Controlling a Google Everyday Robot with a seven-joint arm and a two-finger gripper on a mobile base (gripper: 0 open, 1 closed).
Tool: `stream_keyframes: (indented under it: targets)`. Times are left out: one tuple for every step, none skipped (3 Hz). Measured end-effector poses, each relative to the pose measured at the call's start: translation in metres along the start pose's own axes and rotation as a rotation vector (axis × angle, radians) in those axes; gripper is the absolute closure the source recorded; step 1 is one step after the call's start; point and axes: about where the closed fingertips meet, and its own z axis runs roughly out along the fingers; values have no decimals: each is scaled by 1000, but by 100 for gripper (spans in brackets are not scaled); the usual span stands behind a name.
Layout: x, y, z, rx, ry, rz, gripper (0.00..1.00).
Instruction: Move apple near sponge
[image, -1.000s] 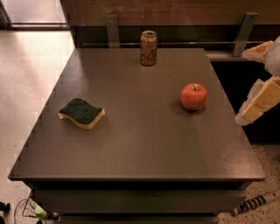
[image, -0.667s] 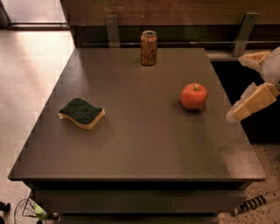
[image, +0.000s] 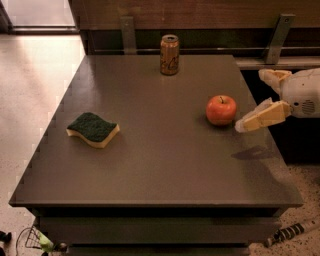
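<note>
Your scene is dim and warm; the floor glows at 10 o'clock. The pincer at 3 o'clock casts a soft shadow on the tabletop.

We see the apple: round, red-orange, stem up, on the table, right of ctr. Sponge: wavy-edged, lies flat, green face up, yellow foam below, left side, well apart from apple. Gripper: just right of apple, fingers spread.

hand just right of apple, open tabletop to sponge, can behind
</note>
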Motion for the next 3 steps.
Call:
stream_keyframes:
  targets:
    - [-2, -1, 2, 2, -14, 4, 0]
    - [14, 3, 32, -32, -29, 42, 0]
    - [36, 5, 74, -73, -71, 91, 2]
